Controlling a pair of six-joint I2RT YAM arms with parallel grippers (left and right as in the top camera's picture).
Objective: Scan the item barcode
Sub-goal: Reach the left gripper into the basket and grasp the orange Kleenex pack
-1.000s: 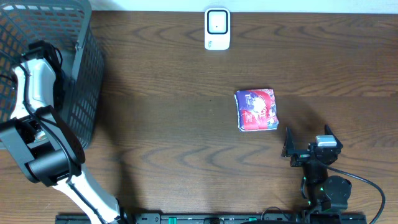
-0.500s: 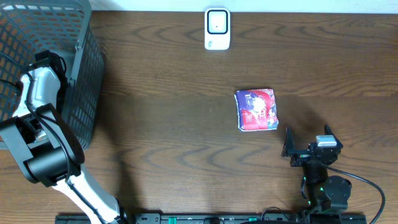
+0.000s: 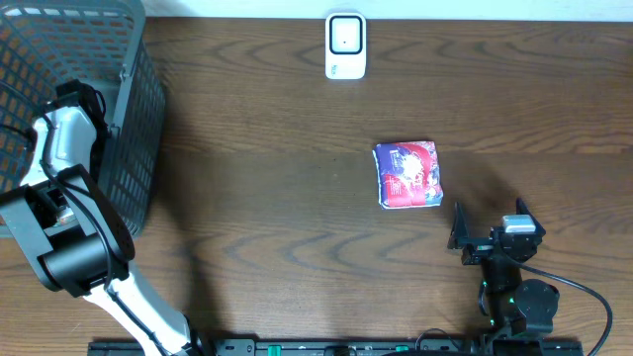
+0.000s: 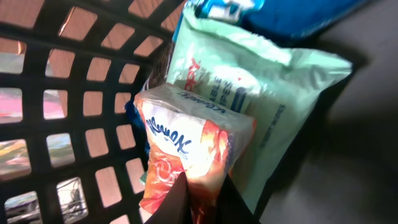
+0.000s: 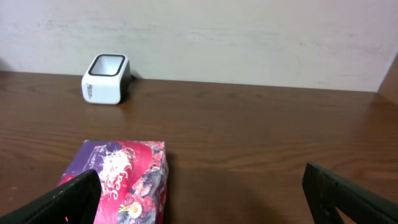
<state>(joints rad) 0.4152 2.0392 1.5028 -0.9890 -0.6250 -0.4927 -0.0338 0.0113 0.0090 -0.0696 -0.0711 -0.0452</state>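
Picking an item for the scanner: the left gripper, low in the centre of the left wrist view, was pressed together on the bottom edge of an orange-and-white Kleenex pack, its two dark fingers pinching the wrapper between them. The pack stood inside the grey basket at the upper left of the overhead frame, leaning against a pale green packet, with a blue item at the top edge of the wrist view. By the look of it, the task was at its pick-up step, the grip taken but the pack not yet lifted clear of the basket wall. The next move would likely call for a straight lift out of the basket without dragging the green packet along, then a carry across the wooden table to the white scanner at the top centre, with the barcode turned to face its window; where the barcode sat on the pack could not be told from these views. The right gripper, at the lower right of the overhead frame, was spread wide and held nothing, parked just below a purple-and-red packet lying right of centre on the table
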